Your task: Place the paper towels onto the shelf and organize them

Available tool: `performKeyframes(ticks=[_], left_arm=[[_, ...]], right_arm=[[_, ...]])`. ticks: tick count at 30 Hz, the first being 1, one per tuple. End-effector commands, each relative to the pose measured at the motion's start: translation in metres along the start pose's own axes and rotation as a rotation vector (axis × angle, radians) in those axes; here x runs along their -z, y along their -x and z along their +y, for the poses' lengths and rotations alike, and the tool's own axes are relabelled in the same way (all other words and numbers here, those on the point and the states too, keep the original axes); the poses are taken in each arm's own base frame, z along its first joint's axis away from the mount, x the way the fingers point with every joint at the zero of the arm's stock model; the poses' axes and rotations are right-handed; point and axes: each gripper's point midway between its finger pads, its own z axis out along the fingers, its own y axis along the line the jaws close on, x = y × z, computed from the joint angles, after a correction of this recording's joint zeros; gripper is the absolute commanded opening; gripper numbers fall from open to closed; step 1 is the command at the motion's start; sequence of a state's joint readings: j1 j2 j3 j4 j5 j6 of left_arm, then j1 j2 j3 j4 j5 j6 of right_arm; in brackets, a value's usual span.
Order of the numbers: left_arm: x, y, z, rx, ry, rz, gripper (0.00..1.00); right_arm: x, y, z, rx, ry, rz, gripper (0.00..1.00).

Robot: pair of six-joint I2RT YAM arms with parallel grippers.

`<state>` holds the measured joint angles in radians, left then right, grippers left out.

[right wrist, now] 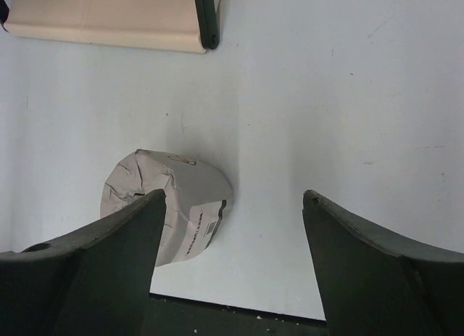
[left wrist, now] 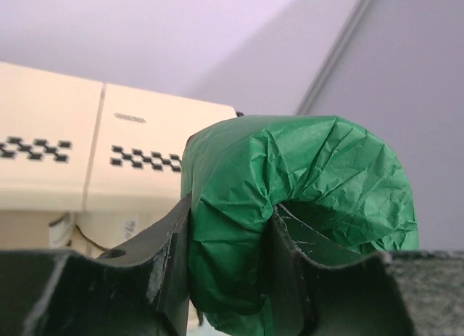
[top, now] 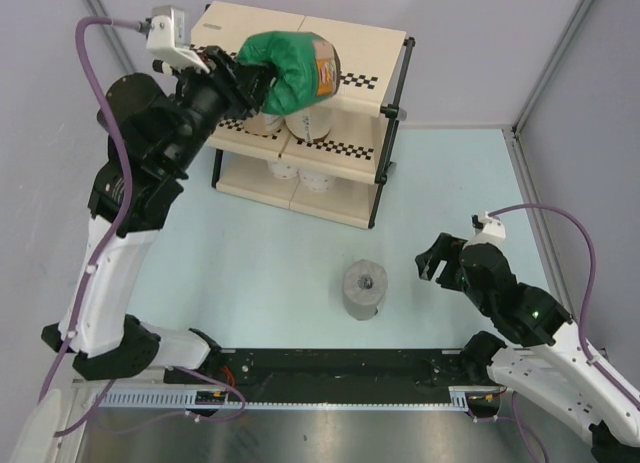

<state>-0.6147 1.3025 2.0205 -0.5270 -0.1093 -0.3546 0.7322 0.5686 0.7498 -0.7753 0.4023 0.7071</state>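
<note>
My left gripper (top: 255, 80) is shut on the green-wrapped roll (top: 290, 73) and holds it in the air above the top tier of the shelf (top: 368, 53). In the left wrist view the green roll (left wrist: 304, 183) fills the space between my fingers (left wrist: 170, 256), one finger inside its centre hole. Several white and tan rolls (top: 310, 123) sit on the lower tiers. The grey roll (top: 365, 289) stands on the table in front of the shelf. My right gripper (top: 437, 263) is open and empty, to the right of the grey roll (right wrist: 163, 205).
The shelf's black post foot (right wrist: 206, 20) and bottom panel (right wrist: 101, 24) show at the top of the right wrist view. A black rail (top: 330, 368) runs along the near table edge. Grey walls close the back and right sides.
</note>
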Motion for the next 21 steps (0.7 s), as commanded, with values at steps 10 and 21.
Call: performKeyframes(ticks=[10,21], left_arm=[[-0.068,0.078,0.076,-0.017,0.127,-0.214,0.36],[-0.104,0.058,0.141,-0.046,0.265,-0.189,0.36]], right_arm=[[0.008,-0.001,-0.001,-0.023,0.021,0.005,0.81],[0.005,-0.002,-0.003,-0.018,-0.003,0.008,0.81]])
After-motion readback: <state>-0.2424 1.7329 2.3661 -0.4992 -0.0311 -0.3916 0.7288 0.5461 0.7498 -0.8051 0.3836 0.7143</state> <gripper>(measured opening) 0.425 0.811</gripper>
